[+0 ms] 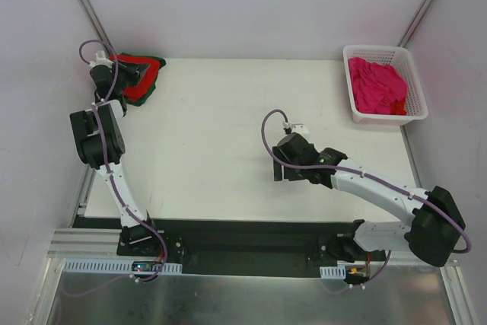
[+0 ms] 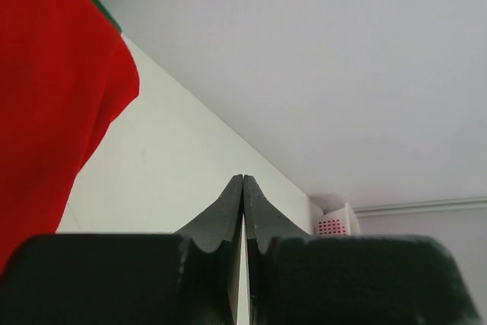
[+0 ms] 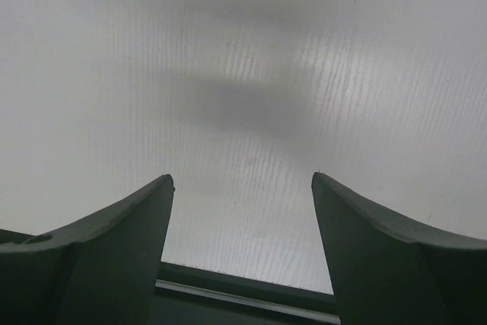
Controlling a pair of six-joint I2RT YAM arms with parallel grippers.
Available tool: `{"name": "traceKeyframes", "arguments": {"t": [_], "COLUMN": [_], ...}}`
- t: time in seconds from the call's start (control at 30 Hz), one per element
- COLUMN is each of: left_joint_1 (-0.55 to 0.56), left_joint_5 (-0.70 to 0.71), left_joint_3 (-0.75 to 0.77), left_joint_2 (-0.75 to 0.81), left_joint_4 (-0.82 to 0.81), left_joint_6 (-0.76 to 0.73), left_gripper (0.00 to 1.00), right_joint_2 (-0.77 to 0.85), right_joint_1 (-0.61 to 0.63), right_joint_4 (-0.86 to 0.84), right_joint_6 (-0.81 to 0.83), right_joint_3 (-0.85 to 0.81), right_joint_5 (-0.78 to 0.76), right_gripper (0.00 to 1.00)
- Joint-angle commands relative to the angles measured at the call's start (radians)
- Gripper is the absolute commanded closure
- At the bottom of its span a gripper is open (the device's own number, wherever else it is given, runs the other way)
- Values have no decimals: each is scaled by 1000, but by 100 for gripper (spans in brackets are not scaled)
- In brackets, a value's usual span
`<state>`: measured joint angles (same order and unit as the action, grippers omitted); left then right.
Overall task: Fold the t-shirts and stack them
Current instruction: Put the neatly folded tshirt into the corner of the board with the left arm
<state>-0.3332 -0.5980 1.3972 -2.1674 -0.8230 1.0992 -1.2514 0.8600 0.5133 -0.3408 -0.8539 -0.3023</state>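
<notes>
The magenta t-shirt [image 1: 378, 85] lay bunched in the basket [image 1: 418, 100], far right of the right gripper [image 1: 283, 175], the nearer one, its jaws spread and empty. The left gripper [image 2: 243, 182] was clenched on nothing.

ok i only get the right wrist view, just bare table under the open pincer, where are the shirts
observer: the pink t-shirt lies crumpled in the white basket at the far right corner.
operator: and the other two
observer: the red t-shirt lies on the green t-shirt at the far left corner.
operator: left pincer holding either
observer: no, the left pincer is shut with nothing between its fingers, beside the red one.
</notes>
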Motion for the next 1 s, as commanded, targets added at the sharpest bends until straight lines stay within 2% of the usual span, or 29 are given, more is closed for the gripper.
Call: {"name": "traceKeyframes", "arguments": {"t": [0.0,0.13,0.3,0.43,0.57,0.7,0.97], "left_joint_1": [5,0,-20,-27,-29,-29,-7], "left_joint_5": [-16,-2,15,47,90,130,193], "left_joint_3": [81,193,327,440,497,479,353], "left_joint_2": [64,38,-35,-71,-91,-77,21], "left_joint_4": [128,264,338,444,577,619,633], "left_joint_6": [-163,-289,-326,-429,-533,-614,-685], "left_gripper": [100,100,100,100,100,100,100], "right_joint_2": [38,41,41,27,11,-3,1], "right_joint_1": [5,5,4,1,-4,-9,-9], "right_joint_4": [21,27,34,34,27,21,11], "right_joint_6": [-17,-15,-10,-9,-1,6,3], "right_joint_3": [4,6,10,12,9,0,-1], "right_joint_5": [-23,-32,-47,-47,-40,-34,-18], "right_gripper": [23,23,22,22,22,22,22]}}
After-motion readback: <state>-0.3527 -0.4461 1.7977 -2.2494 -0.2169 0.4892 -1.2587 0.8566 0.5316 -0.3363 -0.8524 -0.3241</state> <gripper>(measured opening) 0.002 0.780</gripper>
